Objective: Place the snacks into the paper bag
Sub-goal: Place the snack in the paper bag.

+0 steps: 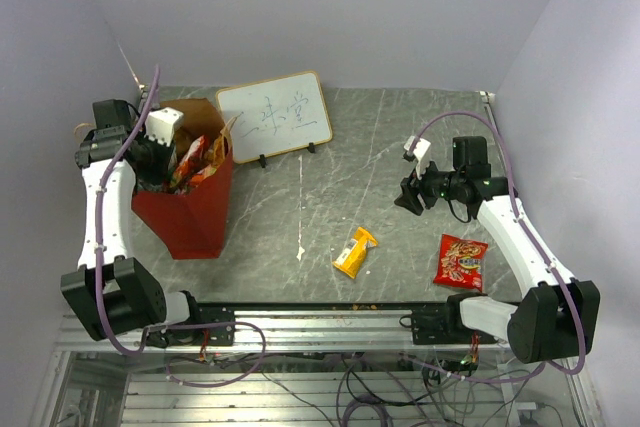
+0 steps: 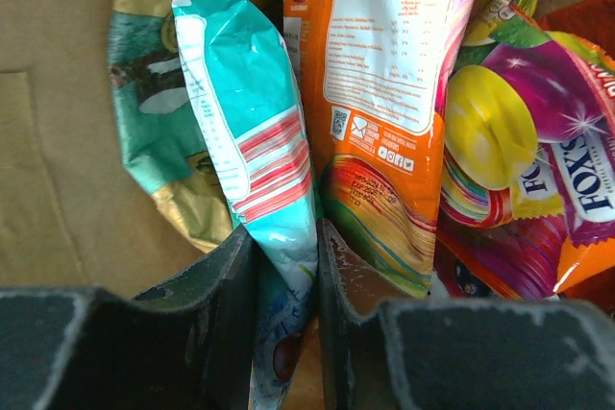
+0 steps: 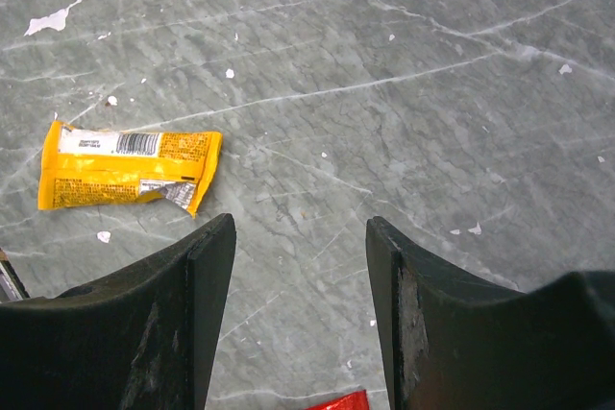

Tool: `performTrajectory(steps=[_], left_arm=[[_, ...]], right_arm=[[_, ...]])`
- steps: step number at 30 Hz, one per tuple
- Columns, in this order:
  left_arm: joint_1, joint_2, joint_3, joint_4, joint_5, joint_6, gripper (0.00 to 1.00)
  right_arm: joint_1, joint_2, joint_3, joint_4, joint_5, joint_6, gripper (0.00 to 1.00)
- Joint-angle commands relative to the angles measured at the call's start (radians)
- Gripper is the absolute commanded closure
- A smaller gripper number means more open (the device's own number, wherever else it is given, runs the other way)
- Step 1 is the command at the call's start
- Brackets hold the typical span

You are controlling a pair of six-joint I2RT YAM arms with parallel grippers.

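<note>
Held snack: the teal-white packet (image 2: 248,132) hangs inside the paper bag (image 2: 58,160), pinched at its lower end.
Left gripper (image 2: 284,249): its two dark fingers are clamped on that packet, still thick between them.
How it should handle: I'd say light and crinkly, with slick film and loose contents that shift. A pinch on a flat end or seam looks safest; squeezing the belly might crush what's inside.
Neighbours in the bag: an orange chip bag (image 2: 384,93) just beside it, a purple-and-yellow candy bag (image 2: 538,151) further over, and a green-and-gold packet (image 2: 154,112) against the kraft wall.
Count in the bag: four I can make out; more may be hidden.
Count left out: two, a yellow packet (image 3: 125,168) and a red packet (image 1: 461,262), lying well apart on the table (image 1: 400,127).
Right gripper (image 3: 300,237): fingers spread, holding nothing, hovering over bare stone near the yellow packet.
Paper bags: one, upright at the left.
Behind: one white board (image 1: 275,117).
</note>
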State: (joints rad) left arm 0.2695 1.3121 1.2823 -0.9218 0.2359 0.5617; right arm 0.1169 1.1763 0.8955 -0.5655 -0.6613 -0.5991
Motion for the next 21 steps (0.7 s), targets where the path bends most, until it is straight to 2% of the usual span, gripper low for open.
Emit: performTrajectory(steps=[1, 6, 12, 21], left_arm=[[0.003, 0.021, -0.035, -0.044, 0.076, 0.031, 0.75], [-0.001, 0.021, -0.022, -0.073, 0.050, 0.054, 0.62], [-0.002, -0.026, 0.044, -0.104, 0.134, 0.057, 0.42], [-0.005, -0.082, 0.134, -0.012, 0.153, -0.020, 0.16]], right_arm=[[-0.003, 0.003, -0.009, 0.012, -0.007, 0.000, 0.43], [-0.004, 0.003, -0.009, 0.013, -0.010, 0.002, 0.43], [-0.003, -0.001, -0.012, 0.015, -0.014, 0.002, 0.43], [-0.003, 0.029, 0.030, -0.054, 0.040, -0.034, 0.42]])
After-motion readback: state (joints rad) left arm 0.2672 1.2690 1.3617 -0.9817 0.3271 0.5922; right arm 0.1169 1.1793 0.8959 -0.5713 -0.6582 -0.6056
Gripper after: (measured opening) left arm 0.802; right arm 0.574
